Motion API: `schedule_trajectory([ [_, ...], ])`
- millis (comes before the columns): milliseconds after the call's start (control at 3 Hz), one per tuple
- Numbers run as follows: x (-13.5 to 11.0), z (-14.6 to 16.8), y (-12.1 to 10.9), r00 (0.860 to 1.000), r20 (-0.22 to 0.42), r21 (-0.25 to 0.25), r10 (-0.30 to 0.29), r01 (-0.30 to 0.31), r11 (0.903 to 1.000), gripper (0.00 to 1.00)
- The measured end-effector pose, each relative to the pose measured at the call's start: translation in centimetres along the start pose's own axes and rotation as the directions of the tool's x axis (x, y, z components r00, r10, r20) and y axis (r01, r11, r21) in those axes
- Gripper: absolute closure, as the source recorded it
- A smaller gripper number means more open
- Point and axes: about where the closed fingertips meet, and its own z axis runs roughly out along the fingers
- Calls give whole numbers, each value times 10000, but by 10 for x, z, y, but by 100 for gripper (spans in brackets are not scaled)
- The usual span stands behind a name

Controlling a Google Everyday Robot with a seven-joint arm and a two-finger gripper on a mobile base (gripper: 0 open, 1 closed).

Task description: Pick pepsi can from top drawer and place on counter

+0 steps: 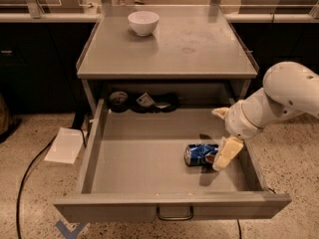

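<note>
Gripper: the cream two-finger gripper (pixel 224 133) on the white rounded robot arm (pixel 279 101) hangs over the right part of the open drawer. Its fingers are spread apart, released and holding nothing.
Lower finger: the long cream finger (pixel 228 153) reaches down just beside the can's right end; contact cannot be told.
Can: the small dented blue aluminium pepsi can (pixel 201 154) lies on its side on the drawer floor, right of the middle.
Drawer: the wide shallow grey metal top drawer (pixel 129 158) is pulled out, with a curved metal pull handle (pixel 174 214) on its near panel.
Desk: the flat grey metal desk top (pixel 189 44) stands above the drawer's far end.
Bowl: a round white bowl (pixel 143 22) sits upright on the desk, far left.
Recess: dark objects (pixel 142 102) lie under the desk top at the far end; their kind is unclear.
Floor: a white paper sheet (pixel 64 145) lies left of the drawer.
</note>
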Motion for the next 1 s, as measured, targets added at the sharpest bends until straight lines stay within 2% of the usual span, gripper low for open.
schedule_trajectory([
  [333, -4, 31, 2, 9996, 180, -468, -214, 222, 9987, 0],
  [667, -1, 75, 14, 9991, 256, -1190, -327, 355, 9923, 0],
  [1000, -1, 75, 14, 9992, 257, -1194, -321, 350, 9922, 0],
])
